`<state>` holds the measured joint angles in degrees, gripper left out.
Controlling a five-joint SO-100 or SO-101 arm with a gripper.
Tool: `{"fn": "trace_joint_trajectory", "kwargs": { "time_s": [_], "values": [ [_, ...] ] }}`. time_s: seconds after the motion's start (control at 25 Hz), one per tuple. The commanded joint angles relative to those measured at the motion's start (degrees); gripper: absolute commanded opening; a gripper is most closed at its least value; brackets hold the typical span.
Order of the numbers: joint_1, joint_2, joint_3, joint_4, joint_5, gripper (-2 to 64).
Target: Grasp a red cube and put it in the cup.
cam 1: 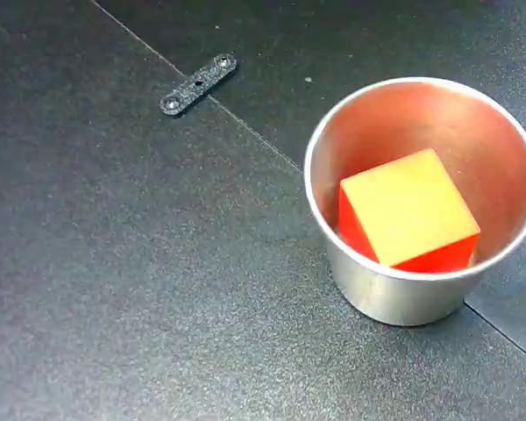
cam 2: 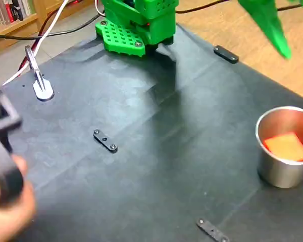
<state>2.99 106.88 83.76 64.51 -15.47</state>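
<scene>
The red cube (cam 1: 409, 215) lies inside the cup (cam 1: 394, 294), tilted, its glare-lit top face yellowish in both fixed views. The cup (cam 2: 283, 174) stands upright on the dark table (cam 2: 156, 166). A small black bracket (cam 1: 198, 83) lies well apart from it. The green arm base (cam 2: 139, 22) stands at the table's far edge. A blurred green part of the gripper (cam 2: 267, 22) hangs above the cup; whether its fingers are parted or closed cannot be told.

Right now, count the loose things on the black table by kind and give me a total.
Red cube, inside the cup: 1
Steel cup: 1
Small black two-hole brackets: 3
Total: 5
</scene>
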Motion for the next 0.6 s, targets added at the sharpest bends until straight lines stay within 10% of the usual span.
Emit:
{"fn": "trace_joint_trajectory", "kwargs": {
  "time_s": [0.0, 0.24, 0.56],
  "values": [
    [-0.6, 6.2, -0.3, 2.8, 0.5, 27.6],
    [-0.6, 12.4, -0.3, 13.5, 9.7, 27.6],
    [-0.6, 21.4, 1.3, 15.3, 17.6, 27.6]
  ]
}}
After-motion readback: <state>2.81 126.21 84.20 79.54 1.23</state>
